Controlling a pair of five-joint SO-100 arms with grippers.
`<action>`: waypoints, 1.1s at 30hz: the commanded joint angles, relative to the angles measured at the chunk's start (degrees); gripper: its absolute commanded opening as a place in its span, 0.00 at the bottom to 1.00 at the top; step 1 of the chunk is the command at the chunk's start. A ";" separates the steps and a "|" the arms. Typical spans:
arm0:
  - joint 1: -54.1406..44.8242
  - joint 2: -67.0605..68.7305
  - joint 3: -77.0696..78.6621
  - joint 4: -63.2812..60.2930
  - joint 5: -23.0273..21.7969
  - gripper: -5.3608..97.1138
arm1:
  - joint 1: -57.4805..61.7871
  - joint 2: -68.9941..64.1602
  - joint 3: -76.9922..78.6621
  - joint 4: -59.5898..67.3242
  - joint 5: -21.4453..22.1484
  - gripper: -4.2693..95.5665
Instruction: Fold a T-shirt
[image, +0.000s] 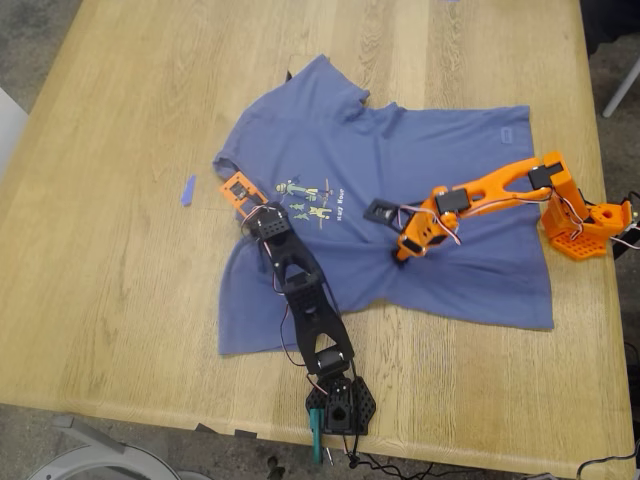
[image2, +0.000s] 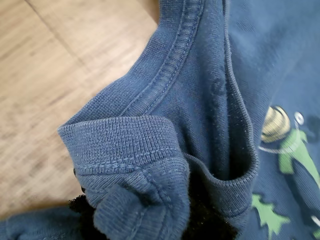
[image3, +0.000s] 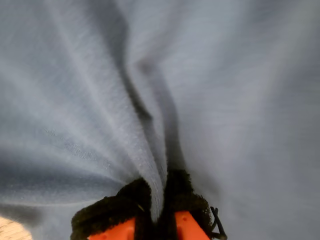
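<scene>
The T-shirt (image: 420, 190) lies spread over the middle of the table (image: 120, 300), print side up, its collar toward the exterior view's left and its hem toward the exterior view's right, rumpled where my two arms meet it.

My first gripper (image: 243, 196), on the black arm, sits at the collar end. In the first wrist view the ribbed neckband (image2: 125, 145) is bunched up right at my padded fingers (image2: 80, 204), and they appear to be pinching it, though the contact itself is mostly hidden by cloth.

My second gripper (image3: 156, 212), on the orange arm, is down on the body of the shirt below the print. In the second wrist view its fingers (image3: 107, 210) are pressed together on a narrow ridge of fabric that runs up between them.

To do this fold well, I judge that both pinches should rise together, just enough to free the cloth from the table, then travel in parallel so the crease forms straight. The thin ridge in my second gripper looks like the weaker hold; a slow pull should keep it from slipping. A small blue tape scrap (image: 187, 190) lies on the bare wood beside the collar, clear of the shirt.
</scene>
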 joint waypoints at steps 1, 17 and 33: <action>4.13 11.34 -0.44 0.53 -0.35 0.05 | 1.93 1.76 -5.63 0.26 -0.79 0.04; 14.15 28.92 2.29 1.49 0.09 0.05 | 11.51 1.67 -16.17 -7.91 -3.08 0.04; 19.42 38.06 7.12 -7.82 0.44 0.05 | 24.35 5.36 -6.59 -23.91 -4.13 0.04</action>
